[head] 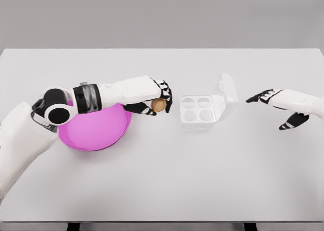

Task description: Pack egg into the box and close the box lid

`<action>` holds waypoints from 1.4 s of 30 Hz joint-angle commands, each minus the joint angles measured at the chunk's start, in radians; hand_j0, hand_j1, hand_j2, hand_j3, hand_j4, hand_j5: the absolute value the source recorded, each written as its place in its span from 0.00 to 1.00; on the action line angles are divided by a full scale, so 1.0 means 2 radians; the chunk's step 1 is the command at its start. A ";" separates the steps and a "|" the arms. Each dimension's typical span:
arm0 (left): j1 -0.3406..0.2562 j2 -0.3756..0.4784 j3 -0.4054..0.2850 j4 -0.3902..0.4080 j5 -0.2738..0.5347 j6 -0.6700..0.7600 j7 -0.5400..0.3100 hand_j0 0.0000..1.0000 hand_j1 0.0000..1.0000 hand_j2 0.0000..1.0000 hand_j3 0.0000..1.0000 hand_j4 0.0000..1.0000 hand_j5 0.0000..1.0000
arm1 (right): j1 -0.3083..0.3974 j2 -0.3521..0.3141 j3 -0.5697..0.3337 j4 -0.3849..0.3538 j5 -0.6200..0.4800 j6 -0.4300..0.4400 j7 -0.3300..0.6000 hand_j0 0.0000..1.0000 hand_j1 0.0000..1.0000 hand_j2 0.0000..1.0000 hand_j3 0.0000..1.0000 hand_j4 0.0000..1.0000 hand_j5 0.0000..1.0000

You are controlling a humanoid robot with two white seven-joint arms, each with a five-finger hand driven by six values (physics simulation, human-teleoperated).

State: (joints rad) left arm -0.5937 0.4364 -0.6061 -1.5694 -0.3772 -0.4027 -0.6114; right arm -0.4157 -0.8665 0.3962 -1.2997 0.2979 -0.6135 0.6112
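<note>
Left hand [154,100]: fingers closed round egg [159,105], beside pink bowl [96,130]. Box [202,109]: lid up, four cups bare, on tabletop [162,180]. Right hand [281,107]: fingers spread, holding nothing

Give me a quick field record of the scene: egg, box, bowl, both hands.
egg: brown, held in the left hand's fingers, above the table between bowl and box
left hand: shut on the egg, arm reaching across the bowl
egg box: clear, four cups, all empty
lid: open, tilted up on the box's right side
bowl: pink, left of the box, partly covered by the left arm
right hand: open, holding nothing, right of the lid and apart from it
table: white
</note>
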 commanded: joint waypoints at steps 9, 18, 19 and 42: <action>-0.002 -0.034 -0.001 0.028 0.000 0.001 0.000 0.40 0.40 0.40 0.40 0.40 0.40 | 0.000 0.001 0.001 0.002 -0.003 0.001 0.000 1.00 1.00 1.00 1.00 1.00 1.00; -0.004 -0.063 0.000 0.051 -0.013 0.001 0.000 0.40 0.40 0.40 0.40 0.40 0.40 | 0.000 0.001 0.001 0.003 -0.003 0.001 0.000 1.00 1.00 1.00 1.00 1.00 1.00; -0.004 -0.065 0.001 0.051 -0.013 0.001 0.000 0.40 0.40 0.40 0.40 0.40 0.40 | 0.000 0.002 0.001 0.003 -0.003 0.001 0.000 1.00 1.00 1.00 1.00 1.00 1.00; -0.027 -0.126 0.005 0.132 -0.014 0.000 0.000 0.40 0.40 0.40 0.40 0.40 0.40 | 0.000 0.002 0.000 0.003 -0.003 0.001 0.000 1.00 1.00 1.00 1.00 1.00 1.00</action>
State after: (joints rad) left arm -0.6473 0.1979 -0.5970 -1.3211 -0.4109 -0.4039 -0.6115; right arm -0.4157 -0.8607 0.3962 -1.2925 0.2977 -0.6135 0.6112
